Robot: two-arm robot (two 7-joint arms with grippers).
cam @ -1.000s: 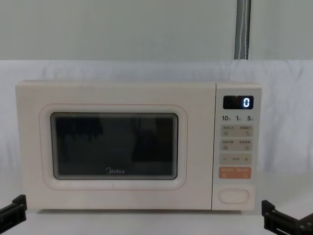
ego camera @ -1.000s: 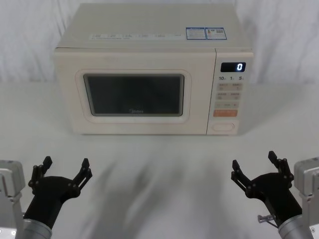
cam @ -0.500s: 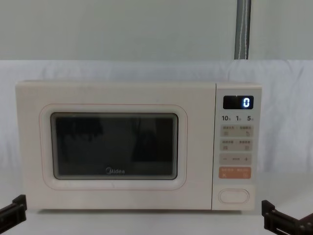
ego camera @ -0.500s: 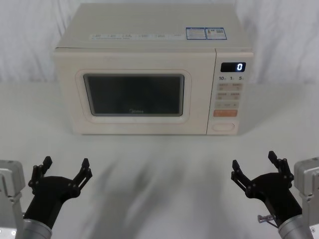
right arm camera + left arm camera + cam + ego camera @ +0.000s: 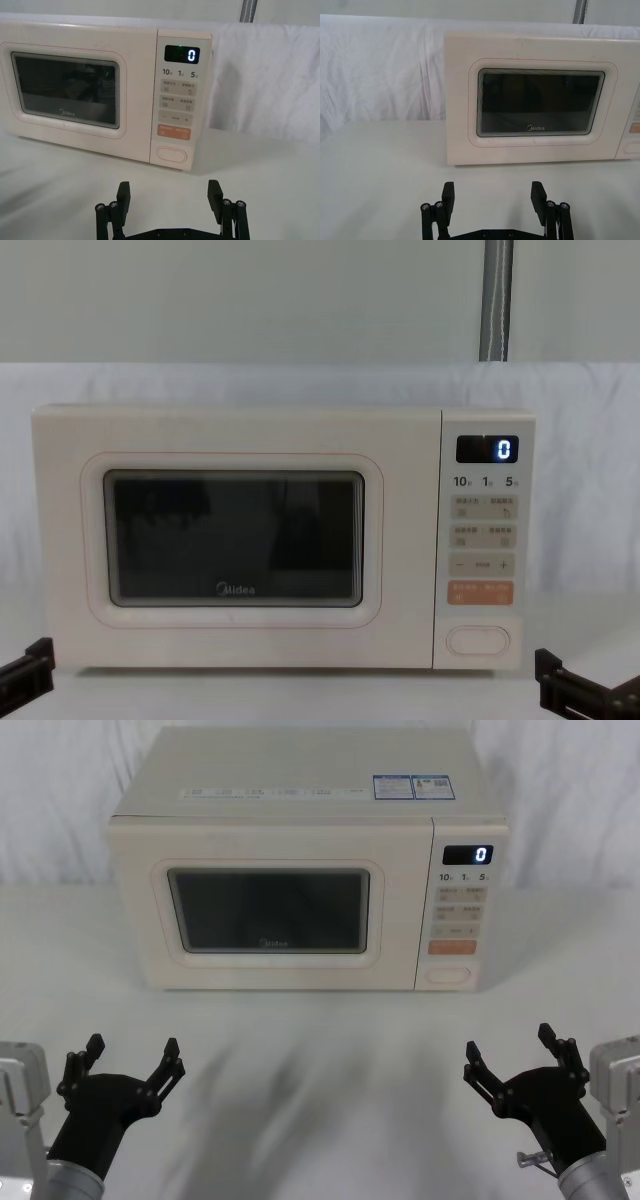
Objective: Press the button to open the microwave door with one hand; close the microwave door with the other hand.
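Boxy cream-white microwave (image 5: 300, 860) on white-draped table (image 5: 320, 1050), glass-windowed cream door (image 5: 268, 910) shut – window interior indistinct. Left gripper (image 5: 128, 1058) and right gripper (image 5: 512, 1048) spread open, low, well apart from it.

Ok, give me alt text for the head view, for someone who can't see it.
A cream microwave stands on a white table, door shut and display reading 0. Near the camera, the left pincer and right pincer hover open, well short of it.
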